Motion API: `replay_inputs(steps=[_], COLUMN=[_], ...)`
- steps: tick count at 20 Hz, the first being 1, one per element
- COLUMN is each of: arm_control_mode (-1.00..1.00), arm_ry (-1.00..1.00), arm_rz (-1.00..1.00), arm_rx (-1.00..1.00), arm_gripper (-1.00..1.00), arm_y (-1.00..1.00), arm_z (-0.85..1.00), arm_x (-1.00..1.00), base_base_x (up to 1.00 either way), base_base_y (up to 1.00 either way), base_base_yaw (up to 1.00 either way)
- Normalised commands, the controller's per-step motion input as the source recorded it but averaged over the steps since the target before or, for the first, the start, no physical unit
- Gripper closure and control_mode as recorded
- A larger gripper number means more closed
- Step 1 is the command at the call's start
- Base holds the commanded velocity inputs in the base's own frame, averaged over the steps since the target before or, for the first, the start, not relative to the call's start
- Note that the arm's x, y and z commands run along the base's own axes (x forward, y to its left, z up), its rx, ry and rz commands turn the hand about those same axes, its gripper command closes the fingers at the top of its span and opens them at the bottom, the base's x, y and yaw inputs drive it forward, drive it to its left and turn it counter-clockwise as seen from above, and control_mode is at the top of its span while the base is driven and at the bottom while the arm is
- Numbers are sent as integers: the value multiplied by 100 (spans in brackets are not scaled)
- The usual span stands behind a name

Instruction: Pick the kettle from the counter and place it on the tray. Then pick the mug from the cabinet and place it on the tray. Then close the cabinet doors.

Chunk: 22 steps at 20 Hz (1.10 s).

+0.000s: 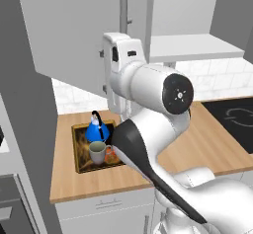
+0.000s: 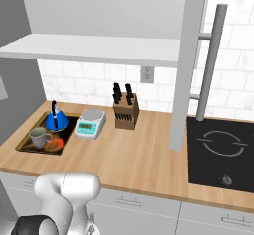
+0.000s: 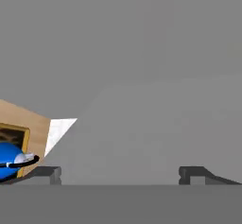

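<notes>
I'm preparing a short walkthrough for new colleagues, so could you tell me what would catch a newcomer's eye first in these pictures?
First, the shiny blue kettle standing with the grey-beige mug on the dark patterned tray at the left end of the wooden counter. Next, the cabinet doors hanging open above it. In the hand view, the open gripper faces a flat grey panel.

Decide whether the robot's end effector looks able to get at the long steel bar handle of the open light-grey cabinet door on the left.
Probably yes: the open end effector faces the flat light-grey door panel with nothing between, though the steel bar handle lies beyond the arm.
</notes>
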Motion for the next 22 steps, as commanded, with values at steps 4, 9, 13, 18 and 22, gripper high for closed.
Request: replay_inputs(steps=[4,9,13,18,22], arm_control_mode=[-100,-100,-100,-100,-100], arm_ry=[7,10,14,18,15], arm_rz=[-24,-25,-25,-28,-26], arm_rx=[0,0,0,0,0], arm_gripper=[-100,-100,-100,-100,-100], arm_y=[-59,-57,-51,-45,-34], arm_z=[0,0,0,0,-1], arm_x=[55,57,61,63,69], base_base_x=[0,0,0,0,0], base_base_y=[0,0,0,0,0], base_base_yaw=[0,0,0,0,0])
